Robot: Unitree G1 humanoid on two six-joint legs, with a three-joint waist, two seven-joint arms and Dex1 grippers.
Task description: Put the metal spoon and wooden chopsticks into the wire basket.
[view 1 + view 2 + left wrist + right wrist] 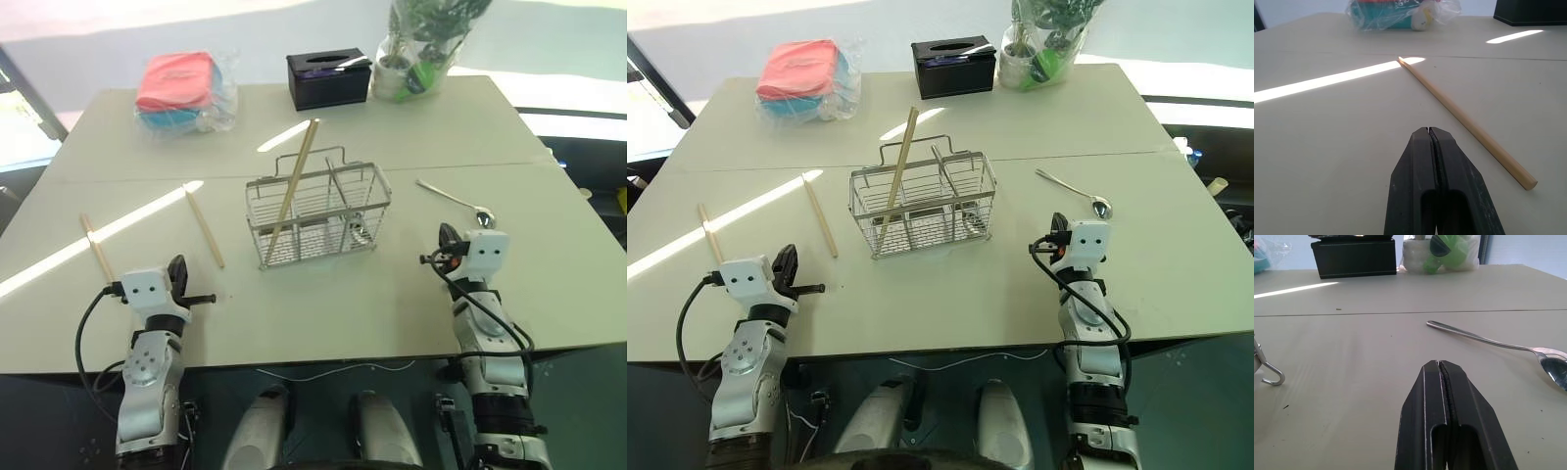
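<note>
Both arms reach forward, low over the near edge of the table [392, 304], grippers pointing level. The left gripper [1431, 134] is pressed closed and empty; one of the wooden chopsticks [1464, 120] lies just ahead of it, to its right, and another [97, 249] to its left. A third [293, 190] leans in the wire basket [318, 215], between the two grippers. The right gripper [1442, 368] is likewise closed and empty, with the metal spoon [1498, 345] ahead, to its right.

Bare table [392, 304] before both end effectors; wire basket [323, 211] between.
</note>
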